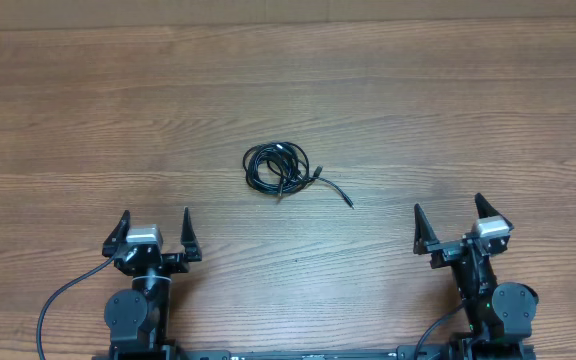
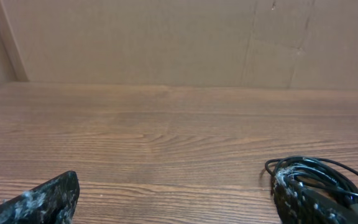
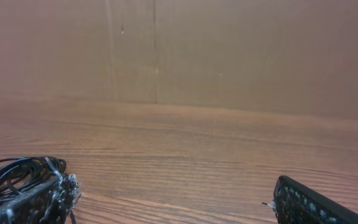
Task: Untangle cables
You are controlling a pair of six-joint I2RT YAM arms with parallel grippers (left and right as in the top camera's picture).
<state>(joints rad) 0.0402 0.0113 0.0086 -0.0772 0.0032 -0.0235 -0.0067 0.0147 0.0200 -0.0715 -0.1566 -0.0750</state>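
The cables (image 1: 280,168) lie as one small knotted black bundle on the wooden table (image 1: 288,90), near its middle, with one loose strand ending in a plug (image 1: 350,204) trailing to the right. My left gripper (image 1: 155,232) is open and empty at the front left, well short of the bundle. My right gripper (image 1: 450,222) is open and empty at the front right. The bundle shows at the lower right of the left wrist view (image 2: 328,174) and at the lower left of the right wrist view (image 3: 14,176), partly behind a fingertip in each.
A brown cardboard wall (image 2: 179,43) stands along the far edge of the table and also shows in the right wrist view (image 3: 229,50). Thick black wires (image 1: 63,300) run from the arm bases at the front edge.
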